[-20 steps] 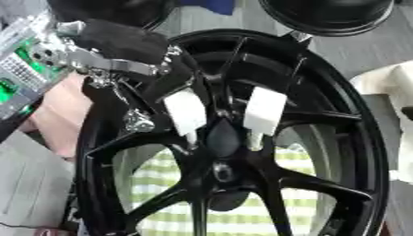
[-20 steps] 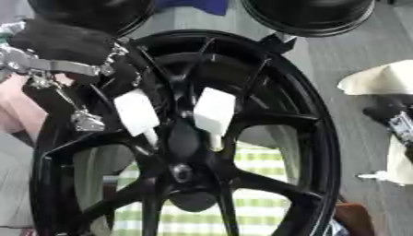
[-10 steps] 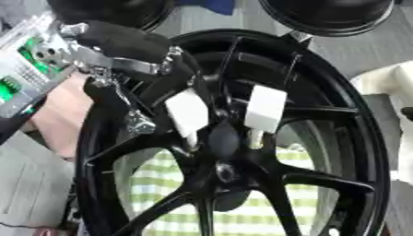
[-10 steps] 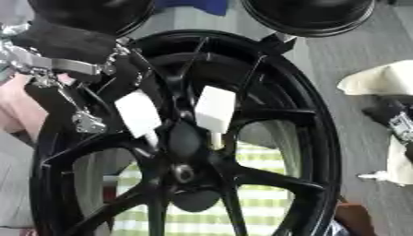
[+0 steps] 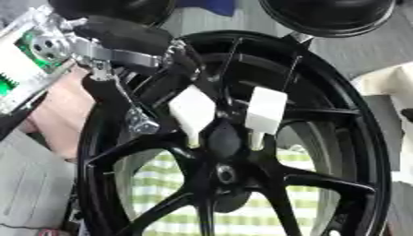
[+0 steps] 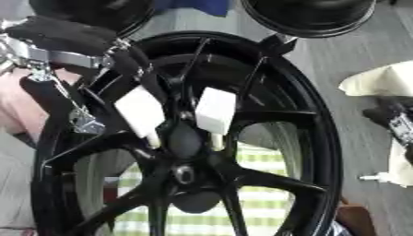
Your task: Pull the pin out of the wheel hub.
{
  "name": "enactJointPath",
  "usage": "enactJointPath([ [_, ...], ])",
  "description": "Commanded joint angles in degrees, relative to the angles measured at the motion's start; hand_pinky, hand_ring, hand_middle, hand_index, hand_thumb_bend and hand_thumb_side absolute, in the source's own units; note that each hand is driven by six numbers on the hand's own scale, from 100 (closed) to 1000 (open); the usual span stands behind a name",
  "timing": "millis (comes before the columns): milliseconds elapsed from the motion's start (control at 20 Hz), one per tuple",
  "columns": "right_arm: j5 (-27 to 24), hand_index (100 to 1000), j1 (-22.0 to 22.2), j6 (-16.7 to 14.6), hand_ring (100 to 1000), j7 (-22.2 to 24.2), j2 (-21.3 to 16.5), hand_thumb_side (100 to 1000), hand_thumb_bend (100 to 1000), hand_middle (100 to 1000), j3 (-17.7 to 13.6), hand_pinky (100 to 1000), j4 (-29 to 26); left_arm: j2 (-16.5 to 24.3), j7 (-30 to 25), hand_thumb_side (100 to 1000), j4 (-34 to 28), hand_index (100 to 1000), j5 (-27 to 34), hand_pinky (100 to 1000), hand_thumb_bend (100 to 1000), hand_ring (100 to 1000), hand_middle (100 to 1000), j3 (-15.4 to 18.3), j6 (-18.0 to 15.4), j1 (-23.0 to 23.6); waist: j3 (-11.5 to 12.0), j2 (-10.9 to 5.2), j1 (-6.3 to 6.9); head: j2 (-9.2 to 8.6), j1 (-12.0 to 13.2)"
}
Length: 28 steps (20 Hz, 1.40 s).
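A large black wheel hub (image 5: 355,138) lies flat and fills both views, its spokes meeting at a centre with a small silvery hole (image 5: 226,174). Just above that hole sits a dark oval pin (image 5: 224,138). My left hand (image 5: 121,34), black with silver joints, reaches in from the upper left. Two white blocks point down and flank the pin, their pegs in the wheel at its two sides. My right hand shows in part at the right edge.
Something pink lies behind the rim at the left. Green-and-white checked cloth (image 5: 242,216) lies under the wheel. Two round black objects (image 5: 331,16) sit at the top, and a white cloth (image 6: 379,80) lies at the right.
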Motion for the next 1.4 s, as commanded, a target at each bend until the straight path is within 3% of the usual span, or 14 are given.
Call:
enactJointPath([
  [50, -0.50, 675, -0.19, 0.09, 737, 0.04, -0.68, 391, 255, 565, -0.64, 907, -0.60, 1.63, -5.58, 192, -1.26, 336, 2.24, 732, 100, 520, 324, 2.48, -6.09, -1.57, 0.10, -1.40, -0.05, -0.45, 0.03],
  [450, -0.55, 675, -0.08, -0.06, 737, -0.08, -0.89, 394, 249, 565, -0.81, 908, -0.77, 3.48, -0.58, 207, -3.11, 334, 5.22, 725, 100, 507, 313, 5.22, -4.84, -1.33, 0.27, -1.86, -0.15, -0.19, 0.08],
  [900, -0.59, 676, 0.48, -0.27, 737, -0.49, -1.18, 396, 242, 566, -1.27, 909, -0.86, 9.56, 7.89, 226, -3.68, 334, 11.81, 724, 100, 499, 301, 14.74, -3.07, 1.11, 1.63, -2.66, -0.55, 0.61, -0.67],
  [1200, -0.55, 676, 1.29, -0.71, 737, -1.50, -1.28, 394, 239, 566, -2.20, 909, -0.99, 17.21, 13.56, 239, -1.58, 335, 14.06, 723, 100, 495, 291, 23.16, -3.41, 9.23, 3.65, -3.00, -1.24, 1.42, -1.78],
  [1400, -0.62, 676, 1.42, -0.82, 737, -1.80, -1.22, 393, 254, 565, -2.38, 909, -1.15, 21.93, 20.45, 273, 0.50, 337, 15.27, 725, 100, 491, 285, 29.33, -3.89, 18.21, 4.66, -3.16, -1.84, 1.66, -2.32],
])
